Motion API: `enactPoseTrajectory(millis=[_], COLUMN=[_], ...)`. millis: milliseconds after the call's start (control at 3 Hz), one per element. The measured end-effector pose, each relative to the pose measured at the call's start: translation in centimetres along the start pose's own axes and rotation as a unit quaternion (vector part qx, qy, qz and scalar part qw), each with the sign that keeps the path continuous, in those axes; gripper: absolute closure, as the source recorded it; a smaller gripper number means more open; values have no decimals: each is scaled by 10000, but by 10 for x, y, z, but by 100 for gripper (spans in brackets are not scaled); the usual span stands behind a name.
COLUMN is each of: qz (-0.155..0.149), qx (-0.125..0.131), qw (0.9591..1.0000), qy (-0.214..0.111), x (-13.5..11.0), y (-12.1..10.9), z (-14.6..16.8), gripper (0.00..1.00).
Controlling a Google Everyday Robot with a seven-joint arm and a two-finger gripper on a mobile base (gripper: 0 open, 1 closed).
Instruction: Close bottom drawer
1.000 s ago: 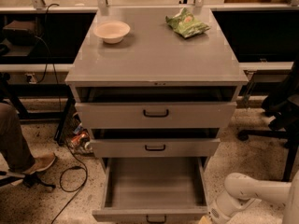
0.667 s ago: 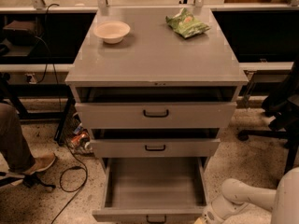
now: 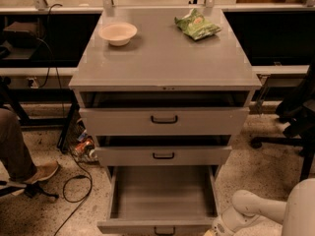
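**Bottom drawer hanging way out, hand parked at its front corner**

So here's the setup. The bottom drawer (image 3: 162, 195) is the lowest of three in a grey cabinet (image 3: 88, 90), and it's pulled far out toward the camera. It's a wide, shallow grey metal tray with low side walls and a flat front panel. The front sits right at the lower edge of the shot, so you only catch the top of its little black handle (image 3: 165, 230).

The hand (image 3: 212, 230) is down in the lower right, just beside the drawer's front right corner, on the end of a white arm (image 3: 246, 208) that comes in from the right. Most of it is cut off by the edge of the view. I honestly can't tell whether it's clenched or loose, or whether it's touching the drawer front at all.

Orientation: the drawer front faces the camera. Pulled out like this, the tray runs front to back about as far as it spans left to right, and the front panel's long side goes left to right, parallel to the two fronts above.

The middle drawer (image 3: 163, 156) and the taller top drawer (image 3: 164, 120) each sit out a bit too, with a dark gap above each front. On the cabinet's top surface (image 3: 162, 63) there's a pale bowl (image 3: 117, 33) back left and a green bag (image 3: 198, 25) back right, well apart. Somebody's shoe (image 3: 42, 172) and a black cable (image 3: 74, 191) are on the floor to the left.
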State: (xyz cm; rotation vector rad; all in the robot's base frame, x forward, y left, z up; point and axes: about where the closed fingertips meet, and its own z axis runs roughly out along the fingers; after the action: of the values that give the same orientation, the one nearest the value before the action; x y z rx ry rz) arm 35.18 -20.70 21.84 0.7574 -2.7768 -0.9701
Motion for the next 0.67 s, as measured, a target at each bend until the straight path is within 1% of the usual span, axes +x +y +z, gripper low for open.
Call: enactPoseTrajectory(millis=[333, 667], qz=[-276, -489], qx=[-112, -167], qw=[9993, 9979], qy=[-207, -392], x=[-10, -18], y=[-22, -35], z=[22, 34], gripper=[100, 100])
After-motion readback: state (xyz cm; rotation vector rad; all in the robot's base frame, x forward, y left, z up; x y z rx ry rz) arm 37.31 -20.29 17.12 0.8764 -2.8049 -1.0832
